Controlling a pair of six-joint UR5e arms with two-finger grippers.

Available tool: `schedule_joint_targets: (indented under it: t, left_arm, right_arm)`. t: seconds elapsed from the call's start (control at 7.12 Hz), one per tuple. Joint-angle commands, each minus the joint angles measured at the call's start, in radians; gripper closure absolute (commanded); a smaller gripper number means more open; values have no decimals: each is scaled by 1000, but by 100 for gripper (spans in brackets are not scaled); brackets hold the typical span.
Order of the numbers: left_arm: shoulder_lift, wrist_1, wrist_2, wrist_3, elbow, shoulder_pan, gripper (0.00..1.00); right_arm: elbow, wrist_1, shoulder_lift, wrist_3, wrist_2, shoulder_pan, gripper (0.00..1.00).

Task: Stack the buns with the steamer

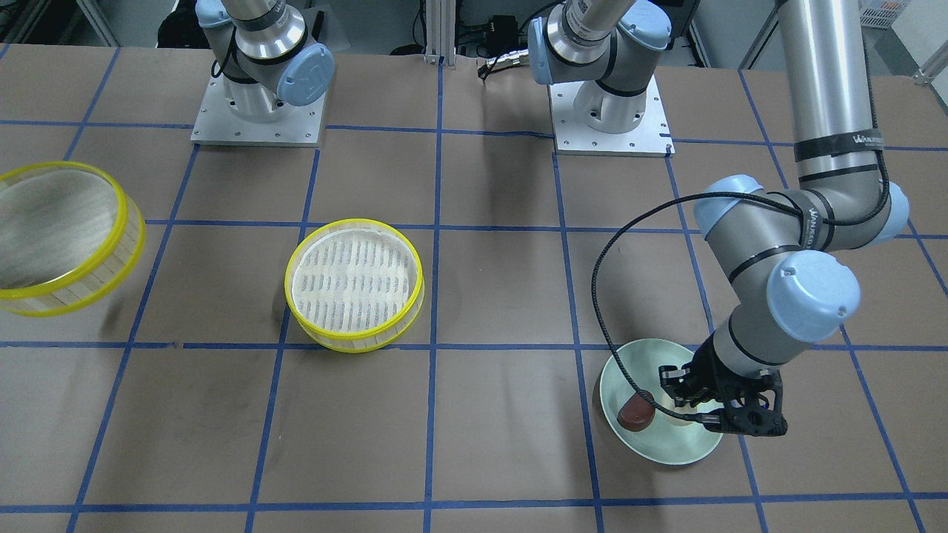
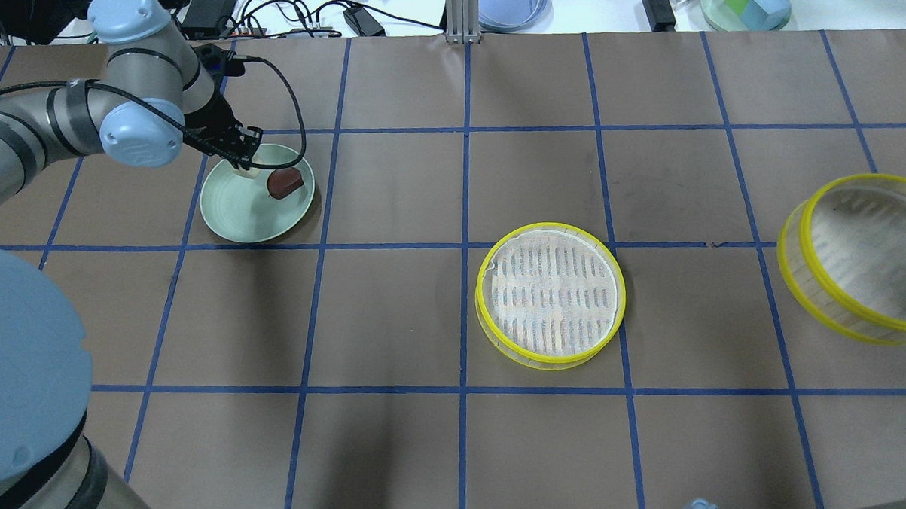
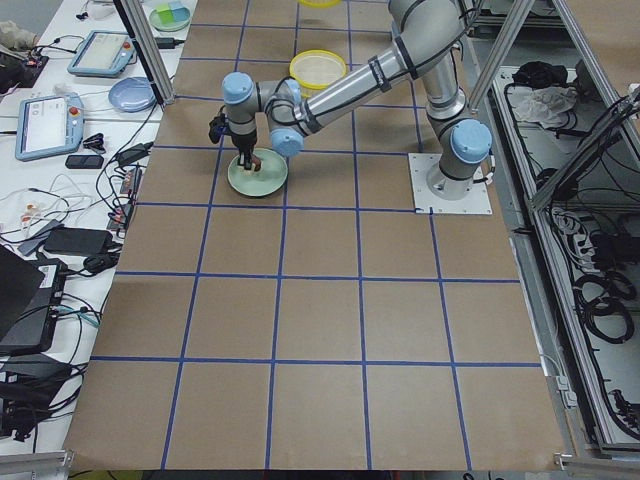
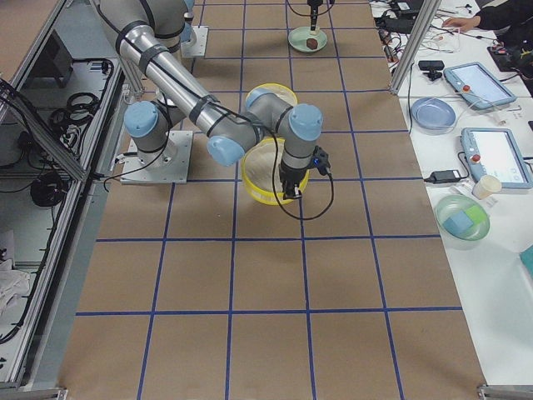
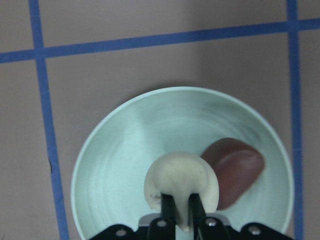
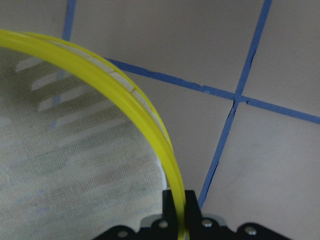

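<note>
**Inspector:** Report the table first.

**Robot:** The table carries one tray, and I hold another above it. The flat tray sits near the middle. The tilted tray is at my right end. My right gripper has its fingers clamped on that tray's yellow rim.

**Inspector:** And the plate?

**Robot:** The plate lies on my left side, well apart from both trays.

**Inspector:** The buns?

**Robot:** Both are at the plate. The brown bun lies on it. The cream bun is just beside it, pinched between the fingers of my left gripper. I cannot tell whether it rests on the plate.
</note>
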Motion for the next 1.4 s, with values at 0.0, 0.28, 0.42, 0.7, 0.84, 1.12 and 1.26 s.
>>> schedule_joint_targets:
  t: [0.0,0.28,0.42,0.7,0.84,1.12,1.26]
  left_arm:
    - [127,-170,13,-253,23,-192,100]
    - [178,-220,-45,-467,21,-380,100]
    - [175,-213,-42,-600,21,-503,100]
    - [140,-194,-59,-742,-21,-602,100]
    - [127,-184,-126,-785,-28,-634,100]
    - [57,-60,-151,-792,-28,-663,100]
    - [45,-62,-148,-792,-29,-673,100]
  right_arm:
    - [-38,107,-94,161,-26,114,100]
    - [-38,187,-135,267,-66,204,100]
    - [-38,189,-136,291,-74,227,100]
    - [-38,189,-136,292,-84,228,100]
    - [-38,190,-135,292,-83,228,100]
    - [-32,190,-135,292,-75,228,100]
    - [-32,189,-135,296,-69,231,100]
